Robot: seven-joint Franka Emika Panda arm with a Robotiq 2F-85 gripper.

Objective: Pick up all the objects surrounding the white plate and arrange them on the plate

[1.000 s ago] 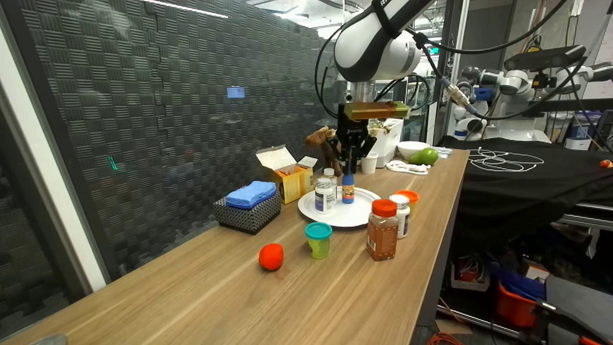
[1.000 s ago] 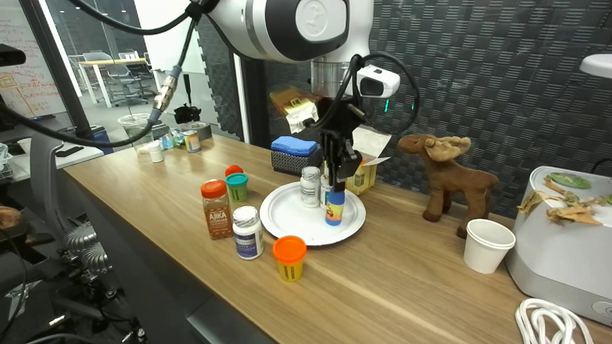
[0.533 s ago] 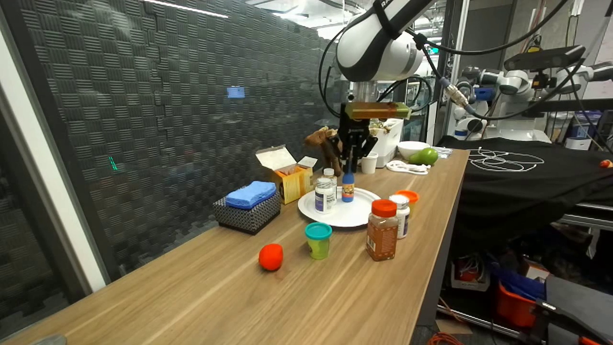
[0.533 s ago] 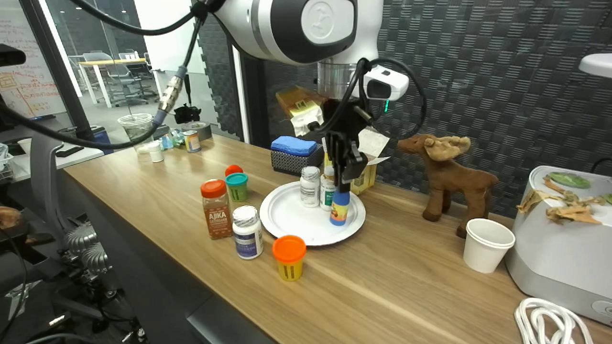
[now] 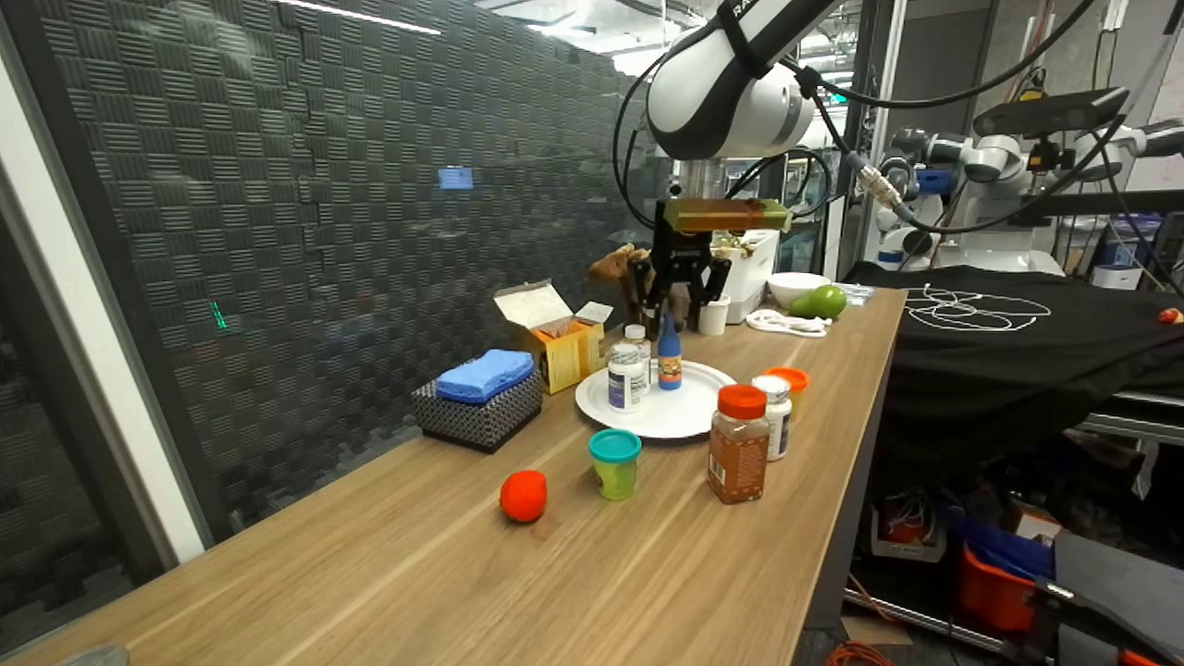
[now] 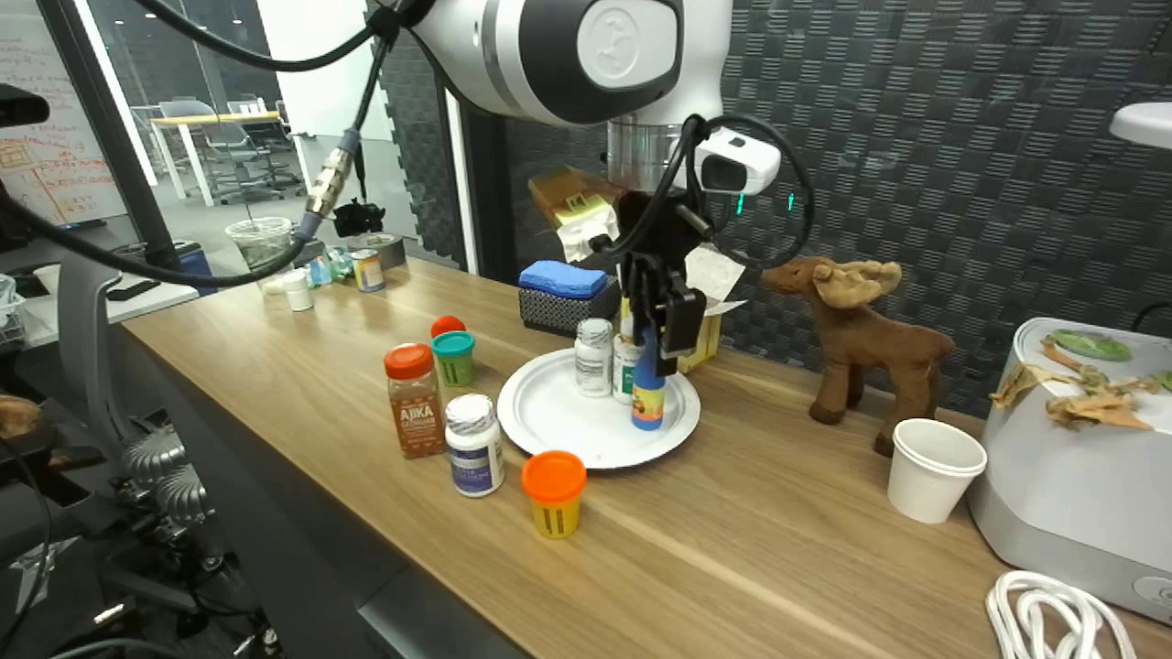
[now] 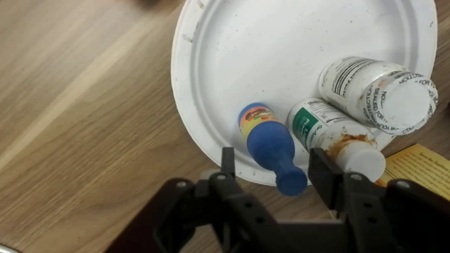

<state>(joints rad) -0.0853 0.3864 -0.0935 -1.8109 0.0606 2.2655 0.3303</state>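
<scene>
The white plate (image 5: 680, 421) holds a blue bottle (image 7: 269, 140) and two white pill bottles (image 7: 379, 96) (image 7: 337, 137), all upright. My gripper (image 7: 272, 158) is open, its fingers apart on either side of the blue bottle's neck, with gaps showing in the wrist view. On the table around the plate stand a green tub with teal lid (image 5: 615, 462), a red-lidded spice jar (image 6: 417, 403), a white bottle with purple label (image 6: 474, 448) and a yellow tub with orange lid (image 6: 555, 494). A red ball (image 5: 524, 496) lies beside the green tub.
Behind the plate are an open yellow box (image 5: 569, 351) and a dark box with a blue cloth (image 5: 486, 393). A plush moose (image 6: 856, 339), a paper cup (image 6: 936, 471), a white appliance (image 6: 1080, 476) and a white cable (image 6: 1053, 613) stand or lie farther along.
The blue bottle shifted slightly on the plate with the gripper between the first and middle frames. Now the fingers have opened and the bottle stands by itself between them.
</scene>
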